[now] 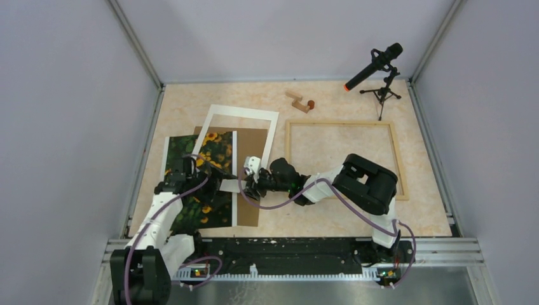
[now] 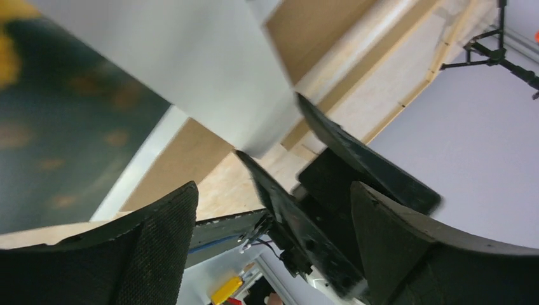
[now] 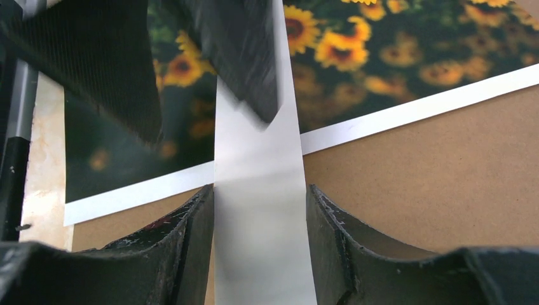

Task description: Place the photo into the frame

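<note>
1. Beige, stone-patterned table (image 1: pixel 318 219), top view:
   - The photo (image 1: pixel 219 151) lies face up toward 9 o'clock, its right border partly on the brown backing board (image 1: pixel 249 213).
   - The white mat (image 1: pixel 245 109) overlaps the photo's 12 o'clock end.
   - The frame (image 1: pixel 337 122) lies flat at 3 o'clock of the board, well apart from the photo, with table showing through its opening.
   - The left gripper (image 1: pixel 206 173) and right gripper (image 1: pixel 249 184) face each other over the photo's right border.
   - Wooden blocks (image 1: pixel 299 100) and a microphone (image 1: pixel 375 67) stand toward 12 and 1 o'clock.
2. Left wrist view:
   - The left gripper (image 2: pixel 273 190) has its jaws spread wide, with nothing between them.
   - A rail of the white mat (image 2: pixel 191 63) hangs just beyond and meets the right gripper's fingers (image 2: pixel 375 168).
   - The photo (image 2: pixel 63 127) is a blur at 9 o'clock.
3. Right wrist view:
   - The right gripper (image 3: pixel 260 190) is clamped on a rail of the white mat (image 3: pixel 260 241), one pad against each long edge.
   - The rail runs toward 12 o'clock above the photo (image 3: pixel 394 44) and backing board (image 3: pixel 432 178).
   - At its far end, one of the left gripper's fingers (image 3: pixel 95 70) overlaps it.
</note>
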